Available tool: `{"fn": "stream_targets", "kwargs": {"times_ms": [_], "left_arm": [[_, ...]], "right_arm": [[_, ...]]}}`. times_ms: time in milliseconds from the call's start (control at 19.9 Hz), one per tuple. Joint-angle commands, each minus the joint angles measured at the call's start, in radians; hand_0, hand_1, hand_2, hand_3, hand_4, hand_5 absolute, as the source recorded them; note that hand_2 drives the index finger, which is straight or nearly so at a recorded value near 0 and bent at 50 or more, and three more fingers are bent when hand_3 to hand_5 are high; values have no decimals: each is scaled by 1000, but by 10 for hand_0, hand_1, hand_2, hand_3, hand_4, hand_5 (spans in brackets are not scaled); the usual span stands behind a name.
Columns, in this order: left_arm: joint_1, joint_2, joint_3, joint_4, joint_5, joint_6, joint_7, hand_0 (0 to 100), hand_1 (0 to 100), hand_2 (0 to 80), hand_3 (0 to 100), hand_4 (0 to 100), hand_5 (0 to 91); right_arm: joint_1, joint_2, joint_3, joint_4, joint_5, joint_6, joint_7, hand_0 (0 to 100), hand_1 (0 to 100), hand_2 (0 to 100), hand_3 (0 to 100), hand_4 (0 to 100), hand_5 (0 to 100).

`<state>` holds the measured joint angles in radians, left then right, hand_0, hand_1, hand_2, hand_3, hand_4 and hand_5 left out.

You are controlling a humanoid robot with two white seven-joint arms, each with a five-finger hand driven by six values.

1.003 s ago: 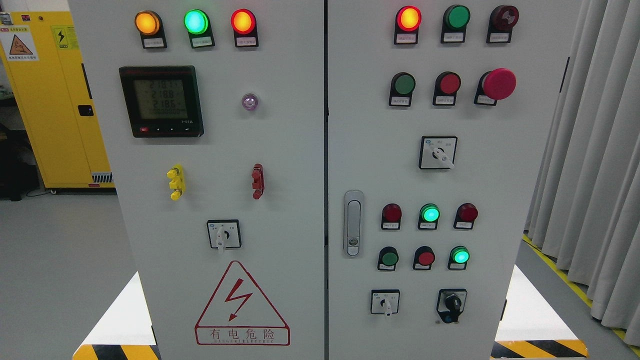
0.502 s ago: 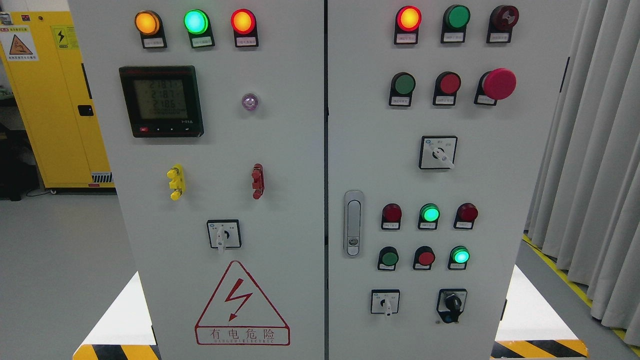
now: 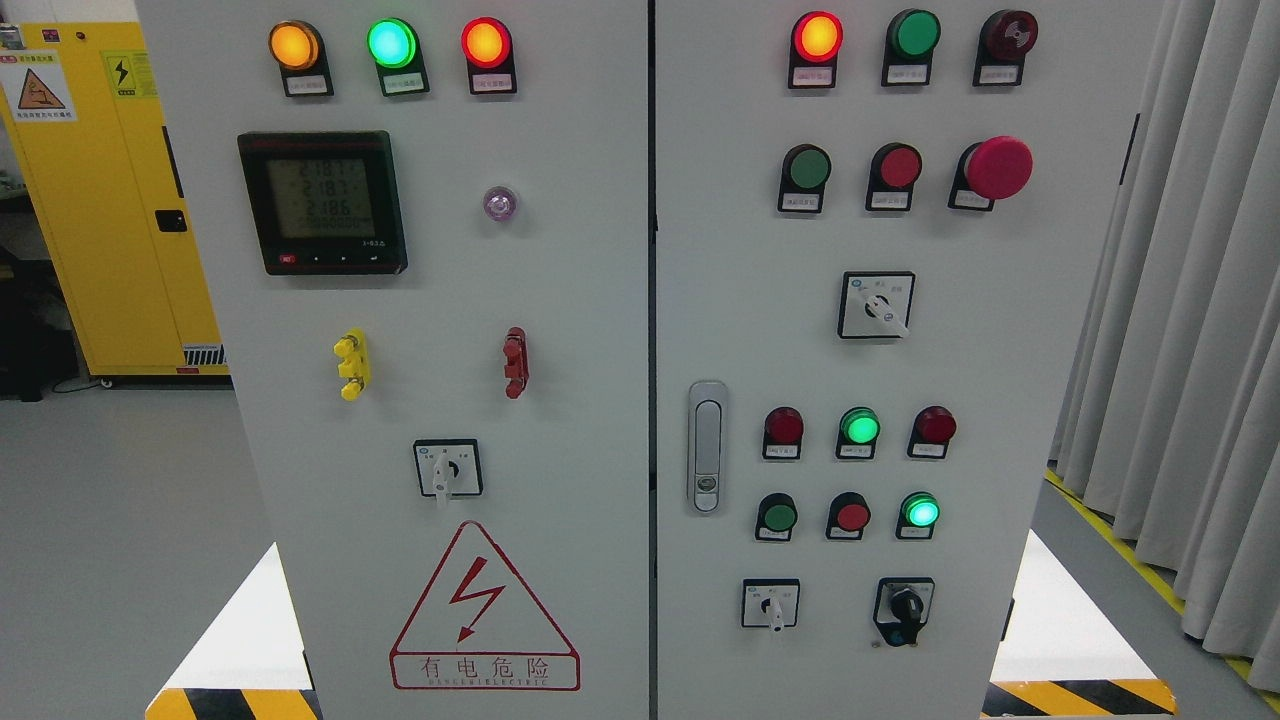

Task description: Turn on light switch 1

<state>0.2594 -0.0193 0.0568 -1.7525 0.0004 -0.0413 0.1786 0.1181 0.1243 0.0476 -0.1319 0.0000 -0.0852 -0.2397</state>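
A pale grey control cabinet [image 3: 560, 300] fills the view, split by a dark seam into a left door and a right door. Neither robot hand shows anywhere, so I cannot tell whether the fingers are spread or curled.

Which control is light switch 1 I cannot tell; the small labels under the buttons are too blurred to read. On the right door, low down, sit two rows of three: a dark red lamp [image 3: 783, 426], a lit green lamp [image 3: 859, 427] and another dark red lamp [image 3: 935, 426], then below them a green button [image 3: 777, 516], a red button [image 3: 851, 516] and a glowing green button [image 3: 920, 512]. Under those are a white selector switch [image 3: 770, 604] on the left and a black rotary knob [image 3: 905, 606] on the right.

Higher on the right door a red mushroom stop button [image 3: 997, 167] stands out, with a larger selector switch [image 3: 876, 306] below it. A metal door latch [image 3: 707, 446] sits just right of the seam.

On the left door, three lamps glow along the top: amber [image 3: 294, 46], green [image 3: 391, 43] and red [image 3: 486, 43]. A digital meter [image 3: 322, 202] sits beneath them, and a red lightning warning triangle [image 3: 484, 608] marks the bottom.

A yellow cabinet [image 3: 110, 200] stands far left, and grey curtains [image 3: 1190, 300] hang on the right
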Motion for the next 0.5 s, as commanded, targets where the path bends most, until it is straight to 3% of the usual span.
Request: {"fn": "stream_targets", "kwargs": {"times_ms": [0, 100, 251, 452], "left_arm": [[-89, -28, -32, -266, -26, 44, 2, 53, 651, 580, 815, 907, 802], [-106, -37, -54, -268, -45, 55, 4, 46, 651, 574, 816, 907, 804], [-153, -50, -84, -271, -100, 76, 51, 39, 652, 570, 844, 914, 830], [-230, -64, -113, -272, -108, 142, 68, 39, 656, 565, 871, 904, 829]], "right_arm": [[0, 0, 0, 0, -29, 1, 0, 0, 500, 40, 0, 0, 0], [0, 0, 0, 0, -29, 1, 0, 0, 500, 40, 0, 0, 0], [0, 0, 0, 0, -29, 1, 0, 0, 500, 40, 0, 0, 0], [0, 0, 0, 0, -29, 1, 0, 0, 500, 40, 0, 0, 0]]}}
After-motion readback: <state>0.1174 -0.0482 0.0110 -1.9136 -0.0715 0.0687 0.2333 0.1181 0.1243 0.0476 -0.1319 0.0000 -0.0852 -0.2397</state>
